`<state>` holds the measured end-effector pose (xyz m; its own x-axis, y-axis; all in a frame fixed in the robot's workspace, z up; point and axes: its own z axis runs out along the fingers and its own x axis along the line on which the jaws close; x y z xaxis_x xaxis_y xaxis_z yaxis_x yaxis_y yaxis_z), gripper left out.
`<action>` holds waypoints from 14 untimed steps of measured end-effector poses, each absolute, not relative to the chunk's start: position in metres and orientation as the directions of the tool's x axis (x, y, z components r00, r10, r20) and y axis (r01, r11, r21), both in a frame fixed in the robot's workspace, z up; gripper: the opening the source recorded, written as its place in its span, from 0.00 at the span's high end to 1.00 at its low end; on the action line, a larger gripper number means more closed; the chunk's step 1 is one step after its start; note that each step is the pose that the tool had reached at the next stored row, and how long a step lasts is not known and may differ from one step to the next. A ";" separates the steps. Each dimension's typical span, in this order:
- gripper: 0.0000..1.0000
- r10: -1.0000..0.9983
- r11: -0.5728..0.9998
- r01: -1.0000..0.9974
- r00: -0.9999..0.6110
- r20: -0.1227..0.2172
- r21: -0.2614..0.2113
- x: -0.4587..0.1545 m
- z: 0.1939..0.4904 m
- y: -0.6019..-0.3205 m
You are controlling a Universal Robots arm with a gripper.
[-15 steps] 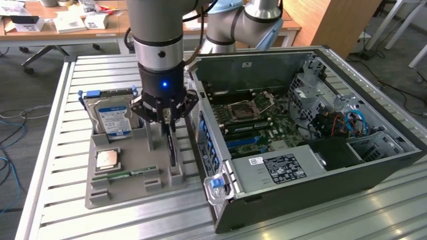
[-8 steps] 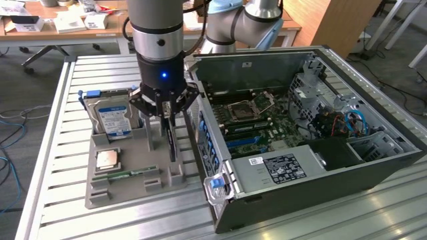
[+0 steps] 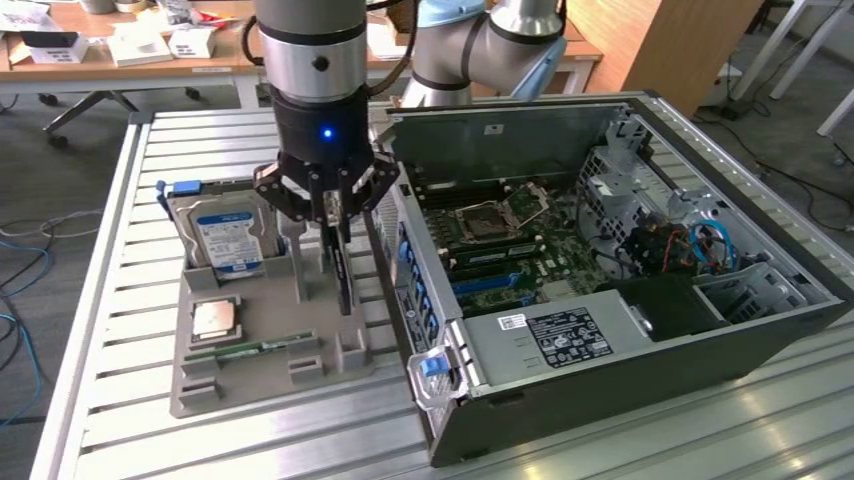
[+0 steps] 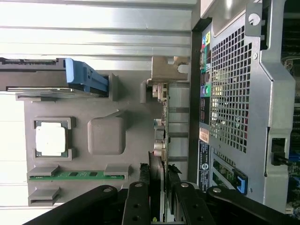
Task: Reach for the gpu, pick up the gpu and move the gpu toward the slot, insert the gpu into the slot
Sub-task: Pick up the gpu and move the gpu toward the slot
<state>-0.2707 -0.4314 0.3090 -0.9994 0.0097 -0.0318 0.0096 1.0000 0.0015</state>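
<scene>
1. Black two-finger gripper [image 4: 158, 190] nearest; pads closed onto the top edge of the gpu [image 4: 161, 119], a thin dark rectangular circuit card with silver metal bracket.
2. gpu is held on edge above the grey moulded tray [image 3: 274, 300]; just beside the open black computer case [image 3: 747, 320]; well apart from the long blue plastic slot [image 3: 487, 283].
3. Judged light, stiff, fragile; best held by bare edge, clear of components and contacts.
4. Tray holds blue-labelled silver hard drive [image 3: 227, 235], square silver processor [image 3: 216, 318], green memory stick [image 3: 254, 349]; case holds green motherboard [image 3: 534, 250].
</scene>
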 end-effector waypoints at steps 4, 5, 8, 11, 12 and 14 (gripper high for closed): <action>0.74 0.010 1.000 0.010 -0.999 -0.032 0.001 -0.271 0.317 -0.431; 0.74 0.010 1.000 0.010 -0.999 -0.032 0.001 -0.271 0.319 -0.431; 0.74 0.010 1.000 0.010 -0.999 -0.032 0.001 -0.271 0.324 -0.431; 0.74 0.010 1.000 0.010 -0.999 -0.032 0.001 -0.271 0.330 -0.431; 0.74 0.010 1.000 0.010 -0.999 -0.032 0.001 -0.271 0.331 -0.431; 0.74 0.010 1.000 0.010 -0.999 -0.032 0.001 -0.271 0.335 -0.431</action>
